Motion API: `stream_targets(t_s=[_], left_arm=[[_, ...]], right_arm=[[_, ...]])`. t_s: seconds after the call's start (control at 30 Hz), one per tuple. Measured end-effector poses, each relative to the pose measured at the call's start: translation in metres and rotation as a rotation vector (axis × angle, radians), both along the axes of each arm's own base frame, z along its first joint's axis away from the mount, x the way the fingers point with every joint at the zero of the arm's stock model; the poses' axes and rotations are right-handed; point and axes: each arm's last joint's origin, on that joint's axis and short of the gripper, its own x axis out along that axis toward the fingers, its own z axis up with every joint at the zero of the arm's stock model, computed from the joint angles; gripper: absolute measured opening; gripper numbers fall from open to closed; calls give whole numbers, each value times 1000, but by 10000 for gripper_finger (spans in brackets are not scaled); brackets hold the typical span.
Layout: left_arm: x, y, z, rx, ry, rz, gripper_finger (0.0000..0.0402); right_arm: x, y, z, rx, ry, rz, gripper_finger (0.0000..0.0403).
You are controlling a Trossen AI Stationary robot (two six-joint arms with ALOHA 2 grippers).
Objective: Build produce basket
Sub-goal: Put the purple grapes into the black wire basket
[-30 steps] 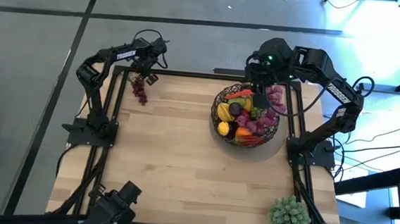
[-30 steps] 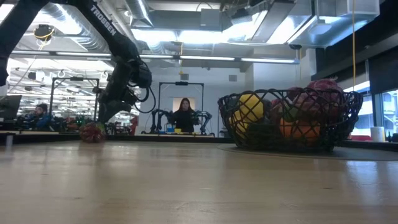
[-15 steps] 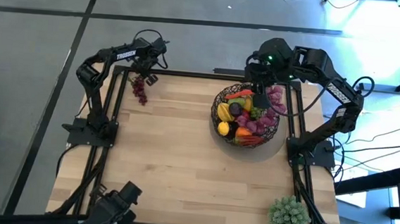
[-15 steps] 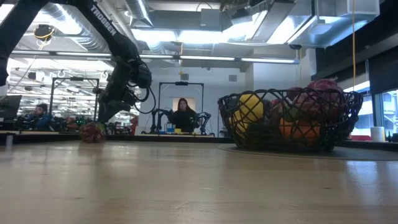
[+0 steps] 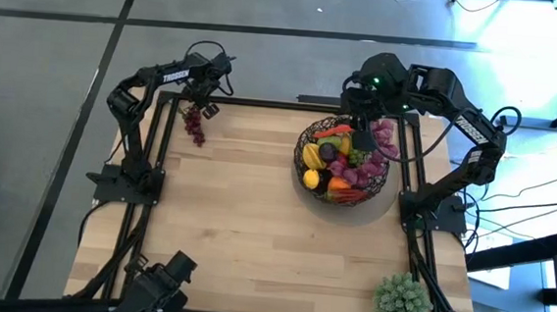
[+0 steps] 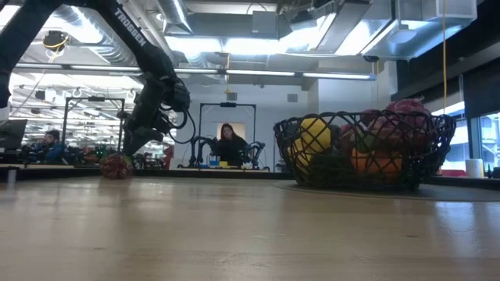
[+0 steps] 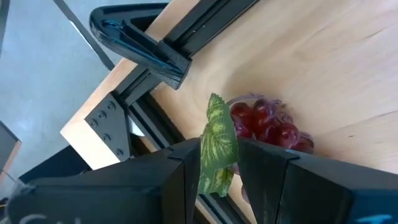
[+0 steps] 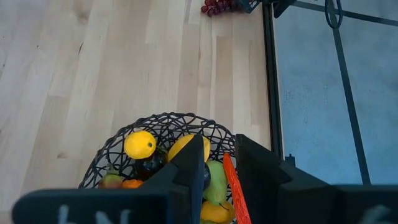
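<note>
1. Purple grapes (image 5: pixel 194 126) lie at the desk's (image 5: pixel 254 223) far left corner; we see the left claw (image 7: pixel 217 163) slightly open around their green leaf (image 7: pixel 217 146).
2. The basket (image 5: pixel 345 162), full of produce (image 5: pixel 342 159), sits at the far right.
3. We see the right claw (image 8: pixel 216 163) hovering above the basket, its fingers slightly apart and holding nothing.

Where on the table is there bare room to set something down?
The wide bare stretch of the pale wooden table is free, between the red grape bunch at the far left corner, the dark open-weave wire basket at far right, and the spiky pale green plant ball at the near right corner. It is crowded inside the basket, piled with produce.
</note>
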Motion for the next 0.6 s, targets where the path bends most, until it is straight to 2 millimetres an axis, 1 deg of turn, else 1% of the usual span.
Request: stream_targets(t_s=[0.17, 0.3, 0.4, 0.5, 0.6], left_arm=[[0, 0, -1, -1, 1, -1, 94], [0, 2, -12, -44, 12, 2, 94], [1, 3, -16, -50, 23, 7, 91], [1, 4, -16, -37, 37, 5, 73], [1, 4, -16, -32, 40, 5, 31]], right_arm=[[0, 0, 0, 0, 0, 0, 87], [0, 0, 0, 0, 0, 0, 87], [0, 0, 0, 0, 0, 0, 87], [0, 0, 0, -1, -2, 0, 87], [1, 0, 1, -5, -14, 0, 87]])
